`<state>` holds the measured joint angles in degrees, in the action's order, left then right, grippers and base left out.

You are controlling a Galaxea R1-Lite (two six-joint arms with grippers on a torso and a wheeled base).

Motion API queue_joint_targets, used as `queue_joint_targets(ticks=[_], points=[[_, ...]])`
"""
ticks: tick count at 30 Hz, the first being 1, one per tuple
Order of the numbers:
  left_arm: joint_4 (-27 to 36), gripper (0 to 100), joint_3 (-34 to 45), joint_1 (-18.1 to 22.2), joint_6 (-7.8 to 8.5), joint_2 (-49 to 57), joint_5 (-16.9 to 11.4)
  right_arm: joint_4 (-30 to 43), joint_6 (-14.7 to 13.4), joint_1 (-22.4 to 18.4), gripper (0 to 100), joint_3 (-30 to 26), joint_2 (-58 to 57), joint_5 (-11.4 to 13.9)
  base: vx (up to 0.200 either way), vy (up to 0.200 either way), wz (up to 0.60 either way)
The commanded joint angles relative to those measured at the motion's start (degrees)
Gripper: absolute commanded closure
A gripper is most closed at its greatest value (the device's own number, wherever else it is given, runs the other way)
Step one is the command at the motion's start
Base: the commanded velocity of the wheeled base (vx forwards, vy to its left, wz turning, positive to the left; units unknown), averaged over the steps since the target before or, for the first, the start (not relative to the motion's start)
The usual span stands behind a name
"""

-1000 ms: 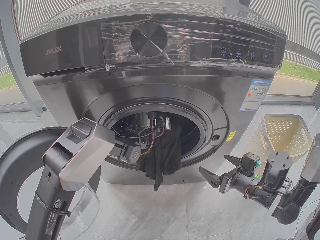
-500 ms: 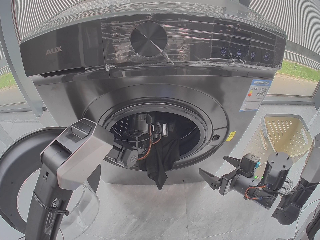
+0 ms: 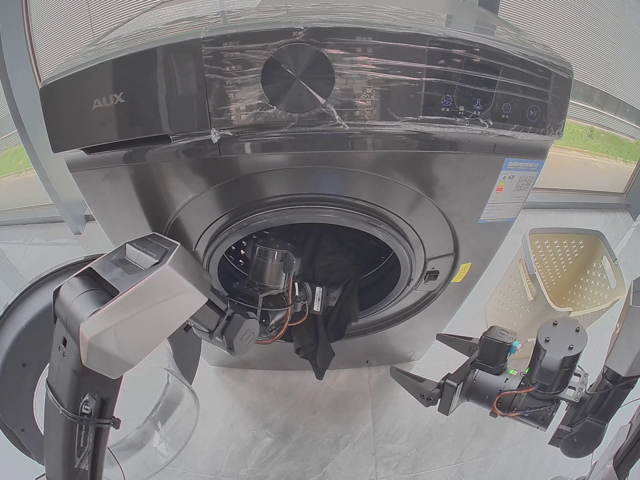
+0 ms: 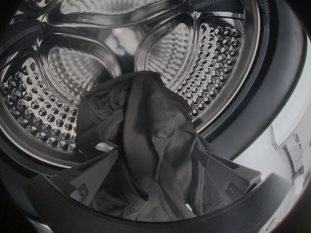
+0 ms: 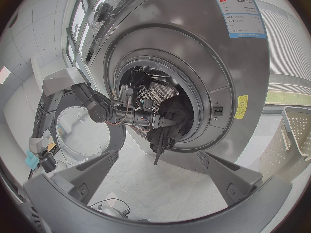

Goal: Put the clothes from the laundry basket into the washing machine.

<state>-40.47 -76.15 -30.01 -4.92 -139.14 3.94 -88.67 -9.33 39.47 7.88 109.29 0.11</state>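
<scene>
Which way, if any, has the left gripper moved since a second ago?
Yes. The left gripper dropped from high in the washing machine opening toward its lower rim.

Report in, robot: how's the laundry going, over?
Left pincer open at drum mouth; right pincer open, empty. Black garment half in, tail over the rim. Tail may foul door.

left arm (image 3: 127, 301): silver angular shell, black links | cables (image 3: 287, 308): orange | fingers (image 3: 413, 385): black, tapered

You have a black garment (image 3: 333, 321), a dark grey washing machine (image 3: 400, 188) with a silver dimpled drum (image 4: 210, 68), a cream perforated laundry basket (image 3: 573, 261).
</scene>
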Motion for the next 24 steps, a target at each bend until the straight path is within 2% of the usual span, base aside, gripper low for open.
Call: queue_joint_targets(ticks=[1, 6, 7, 15, 21, 22, 24], points=[[0.0, 0, 0.5, -0.2, -0.08, -1.7, -0.5, 0.0, 0.0, 0.1, 0, -0.1, 0.0, 0.0, 0.000, 0.000, 0.00], [0.1, 0, -0.1, -0.1, -0.08, -4.3, -0.6, 0.0, 0.0, 0.2, 0, 0.0, 0.0, 0.0, 0.000, 0.000, 0.00], [0.0, 100, -0.5, 0.0, -0.08, -5.0, -0.5, 0.0, 0.0, 0.3, 0, 0.0, 0.0, 0.0, 0.000, 0.000, 0.00], [-0.2, 100, -2.6, 0.0, -0.17, -5.5, -0.6, 0.0, 0.0, 0.2, 0, 0.2, 0.0, 0.1, 0.000, 0.000, 0.00], [-2.9, 100, -11.9, 0.0, -1.84, -5.9, 0.9, 0.0, 0.0, 0.0, 0, 0.3, 0.0, 0.1, 0.000, 0.000, 0.00], [-3.6, 100, -15.3, 0.1, -2.37, -6.8, 2.5, 0.0, 0.0, -0.1, 0, 0.3, 0.0, 0.1, 0.000, 0.000, 0.00], [-4.1, 100, -18.1, 0.3, -2.55, -8.0, 3.4, 0.0, 0.0, -0.1, 0, 0.3, 0.0, 0.1, 0.000, 0.000, 0.00]])
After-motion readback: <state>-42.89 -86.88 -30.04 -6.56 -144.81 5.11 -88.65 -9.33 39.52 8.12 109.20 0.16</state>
